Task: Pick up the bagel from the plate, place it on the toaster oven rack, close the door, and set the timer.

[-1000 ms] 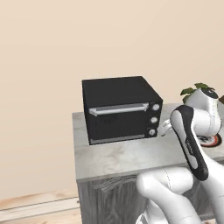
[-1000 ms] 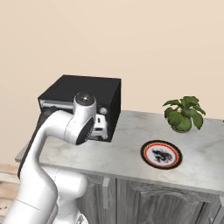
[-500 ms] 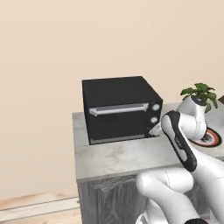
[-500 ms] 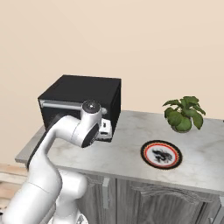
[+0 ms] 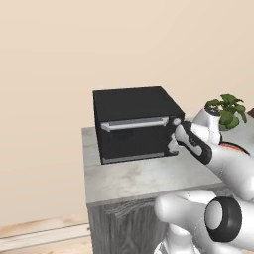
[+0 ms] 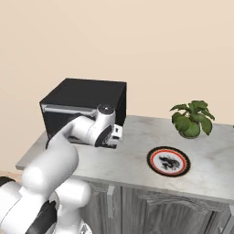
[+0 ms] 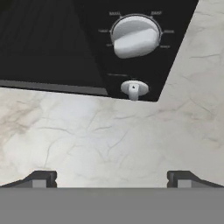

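End effector [image 7: 111, 177] open, empty, low at the oven's control column; large knob [image 7: 134, 36] upper centre of hand view. Door [image 5: 134, 136] shut, plate [image 6: 168, 161] centre-right on desk [image 6: 137, 155]; bagel not discernible. Looks like the timer step; next: close on knob, twist.

Simulated kitchen, marble counter [image 6: 137, 164] on grey wood cabinets [image 6: 151, 208], black toaster oven [image 5: 134, 124], potted plant [image 6: 192, 118]

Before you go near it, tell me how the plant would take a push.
Probably top-heavy: the plant spreads wider than its small pot, so a high push may tip it. Pushed low, it would likely slide on the smooth counter. Leaves look floppy.
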Available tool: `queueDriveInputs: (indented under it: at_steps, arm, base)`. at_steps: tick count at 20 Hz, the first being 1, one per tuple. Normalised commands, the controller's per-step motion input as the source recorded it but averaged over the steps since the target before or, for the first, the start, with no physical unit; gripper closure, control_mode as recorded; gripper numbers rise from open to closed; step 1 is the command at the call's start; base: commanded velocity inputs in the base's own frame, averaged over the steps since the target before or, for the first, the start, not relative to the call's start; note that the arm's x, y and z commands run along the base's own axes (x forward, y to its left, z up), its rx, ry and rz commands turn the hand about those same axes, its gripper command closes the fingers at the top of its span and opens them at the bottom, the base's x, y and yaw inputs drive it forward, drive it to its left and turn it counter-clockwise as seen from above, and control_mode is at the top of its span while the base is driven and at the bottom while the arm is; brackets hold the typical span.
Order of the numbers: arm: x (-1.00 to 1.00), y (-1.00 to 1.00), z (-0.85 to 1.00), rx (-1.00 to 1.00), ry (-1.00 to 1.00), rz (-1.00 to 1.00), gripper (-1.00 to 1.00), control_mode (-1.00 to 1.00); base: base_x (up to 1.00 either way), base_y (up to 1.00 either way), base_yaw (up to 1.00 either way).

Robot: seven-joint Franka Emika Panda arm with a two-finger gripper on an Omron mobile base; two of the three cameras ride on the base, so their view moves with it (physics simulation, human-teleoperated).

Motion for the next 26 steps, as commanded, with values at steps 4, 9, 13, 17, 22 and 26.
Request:
queueDriveInputs:
  at_steps: [4, 9, 13, 17, 22, 26]
  arm:
    - [0.05, -0.25, -0.34, 0.0, 0.0, 0.0, -1.0, -1.0]
    - [0.0, -0.05, -0.22, 0.01, -0.03, 0.0, -1.0, -1.0]
    - [0.0, 0.0, -0.09, 0.02, -0.02, 0.0, -1.0, -1.0]
    - [0.0, 0.0, 0.0, 0.06, -0.02, 0.0, -1.0, -1.0]
    - [0.05, 0.0, -0.02, 0.08, 0.0, 0.0, -1.0, -1.0]
    - [0.14, 0.0, -0.1, 0.08, 0.0, 0.0, -1.0, -1.0]
  base:
    - [0.0, 0.0, 0.0]
    - [0.0, 0.0, 0.0]
    - [0.0, 0.0, 0.0]
    - [0.0, 0.0, 0.0]
    - [0.0, 0.0, 0.0]
    - [0.0, 0.0, 0.0]
